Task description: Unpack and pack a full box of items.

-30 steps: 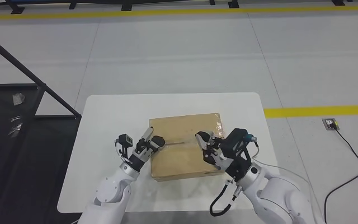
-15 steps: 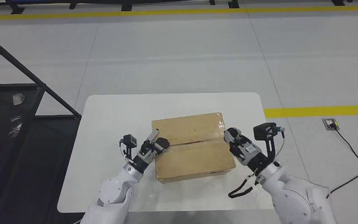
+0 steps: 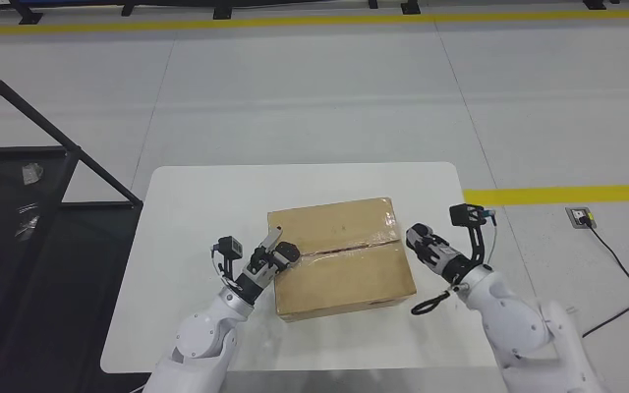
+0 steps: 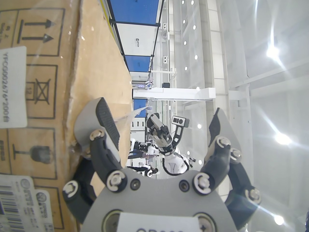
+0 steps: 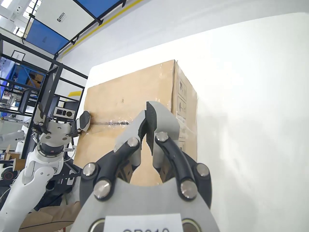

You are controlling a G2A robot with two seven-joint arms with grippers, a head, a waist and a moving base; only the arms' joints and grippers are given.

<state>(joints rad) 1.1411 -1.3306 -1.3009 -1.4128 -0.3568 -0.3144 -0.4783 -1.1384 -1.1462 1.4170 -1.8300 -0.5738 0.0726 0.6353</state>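
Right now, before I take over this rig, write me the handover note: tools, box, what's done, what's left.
Left tool: open, one finger against the left end of the brown cardboard box, at its taped top seam.
Right tool: shut, empty, by the box's right side.
Box: closed, flat on the white table.
Done: no flap opened yet.
Left: open the seam, unpack the items, pack them back.

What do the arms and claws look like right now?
The left arm and right arm are glossy white. The left claw and right claw: grey base, black linkages, silver screws, grey fingers, black ribbed pads. Black wrist cameras; a black cable loops by the right wrist.
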